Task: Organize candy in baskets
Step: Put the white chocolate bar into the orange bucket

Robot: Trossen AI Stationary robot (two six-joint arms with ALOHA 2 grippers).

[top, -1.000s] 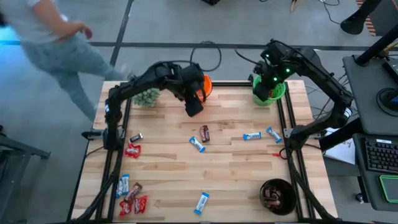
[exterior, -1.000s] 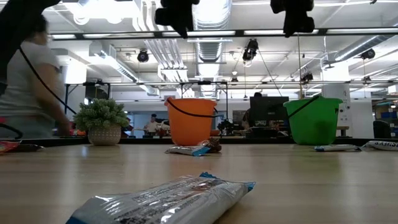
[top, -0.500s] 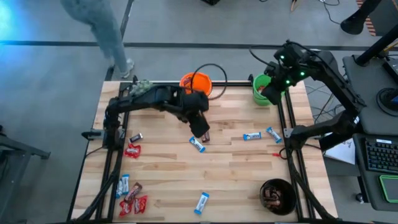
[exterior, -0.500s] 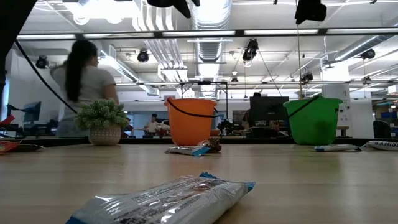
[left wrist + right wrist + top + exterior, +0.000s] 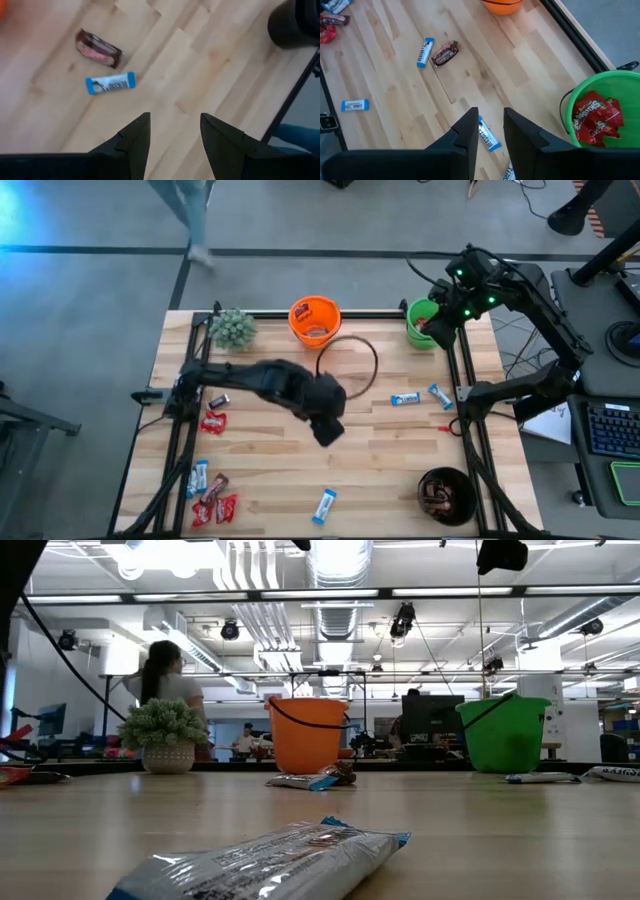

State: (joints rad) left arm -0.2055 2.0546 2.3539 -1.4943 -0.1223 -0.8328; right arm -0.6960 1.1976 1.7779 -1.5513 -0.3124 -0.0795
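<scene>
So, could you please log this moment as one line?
left gripper: open, empty, above blue and brown candy | right gripper: empty, by green basket

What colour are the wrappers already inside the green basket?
Red, with some lettering; the candy in the green basket shows best in the right wrist view.

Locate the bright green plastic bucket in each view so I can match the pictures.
High view: the bright green plastic bucket stands at the table's far right corner, partly under the right arm.
Low view: it stands right of centre, at the far edge.
Left wrist view: not in it.
Right wrist view: at the right edge, with red-wrapped candy inside.
Shared landmark: the orange plastic bucket, seen in the high, low and right wrist views.
</scene>
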